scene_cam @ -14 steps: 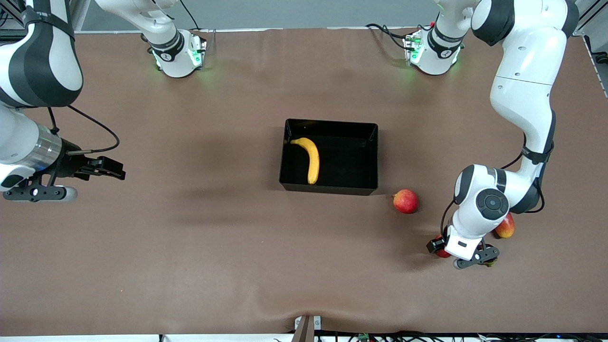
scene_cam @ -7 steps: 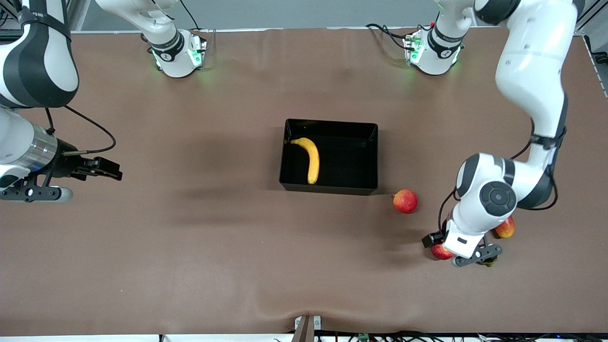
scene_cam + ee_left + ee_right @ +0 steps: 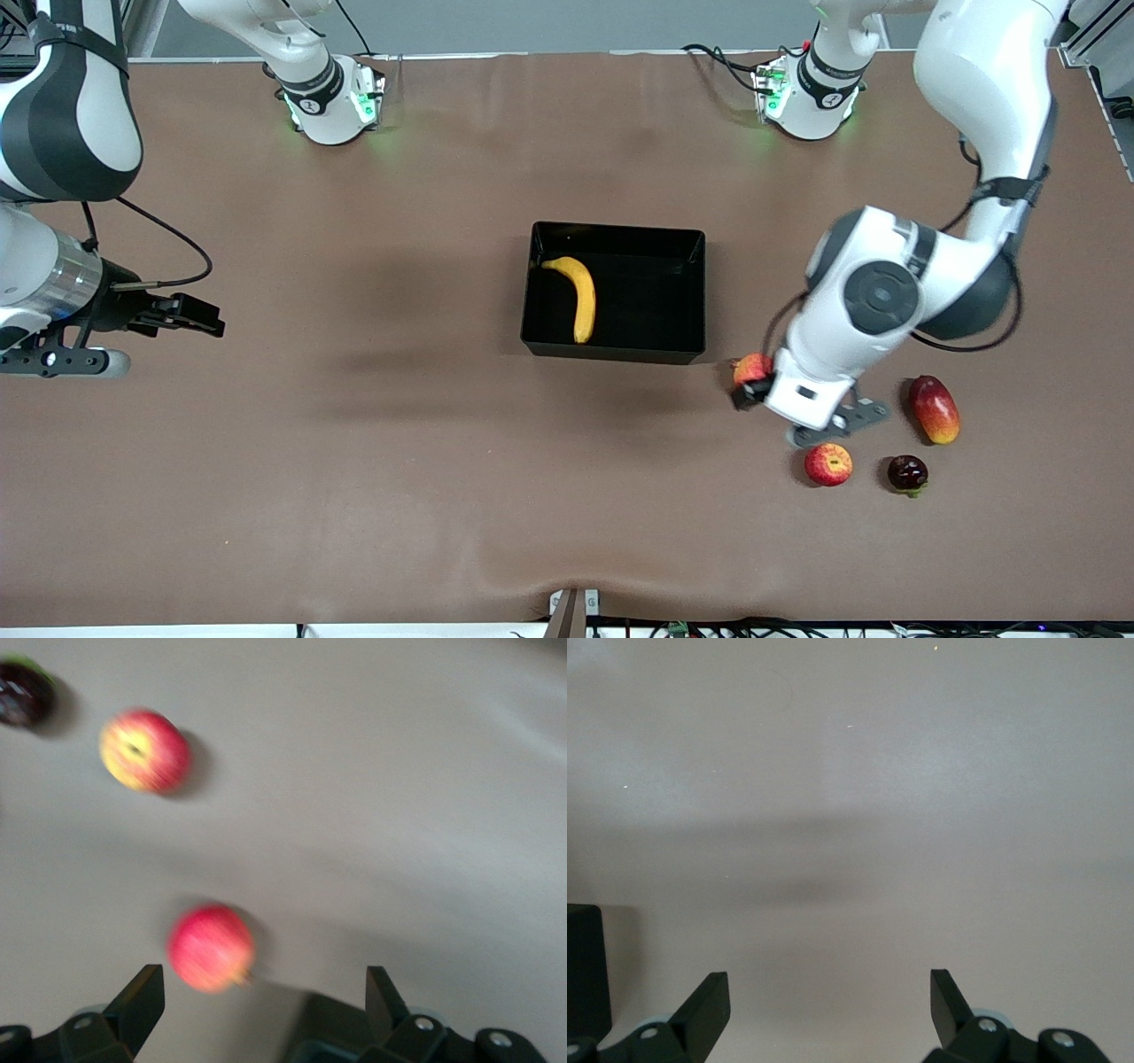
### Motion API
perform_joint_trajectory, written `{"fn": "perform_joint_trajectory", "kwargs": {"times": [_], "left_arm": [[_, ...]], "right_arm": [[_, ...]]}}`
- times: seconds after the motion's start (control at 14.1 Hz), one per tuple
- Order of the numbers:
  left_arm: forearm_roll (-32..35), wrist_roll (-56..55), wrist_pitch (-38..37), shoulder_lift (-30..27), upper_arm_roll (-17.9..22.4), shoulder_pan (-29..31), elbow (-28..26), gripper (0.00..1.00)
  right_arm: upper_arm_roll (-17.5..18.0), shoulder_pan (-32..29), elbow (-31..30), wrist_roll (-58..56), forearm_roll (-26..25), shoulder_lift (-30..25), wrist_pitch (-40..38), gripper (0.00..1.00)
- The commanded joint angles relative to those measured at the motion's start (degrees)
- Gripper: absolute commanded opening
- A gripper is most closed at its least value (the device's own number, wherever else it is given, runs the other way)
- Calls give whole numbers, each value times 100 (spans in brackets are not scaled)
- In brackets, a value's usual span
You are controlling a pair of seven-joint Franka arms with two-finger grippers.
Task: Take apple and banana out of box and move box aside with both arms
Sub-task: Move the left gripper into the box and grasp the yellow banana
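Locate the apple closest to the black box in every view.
Front view: the apple sits beside the box corner toward the left arm's end, partly hidden by that arm.
Left wrist view: just ahead of the left gripper, whose fingers are open.
Right wrist view: not in it.
Shared landmark: the yellow-patched apple.

My brown table (image 3: 354, 496), black box (image 3: 615, 232), two red apples (image 3: 751, 366) (image 3: 828, 464), mango (image 3: 934, 408), dark little fruit (image 3: 907, 472) on it
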Motion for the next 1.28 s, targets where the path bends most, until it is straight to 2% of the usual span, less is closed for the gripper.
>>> {"fn": "perform_joint_trajectory", "kwargs": {"times": [0.0,0.28,0.71,1.0,1.21], "left_arm": [[54,-735,-78,-95,-428,-137,-113,100],[142,-1632,-43,-7,-421,-1147,-87,100],[484,-2012,36,686,-412,-1694,-201,100],[652,-2029,1035,1012,-412,-1826,-666,100],[652,-2029,1669,1372,-403,-1905,-711,100]], "right_arm": [[45,-70,115,50,73,54,-20,100],[45,-70,115,50,82,63,-11,100],[54,8,115,50,64,308,349,100],[71,227,115,50,64,537,349,100],[63,238,124,50,47,538,349,100]]}}
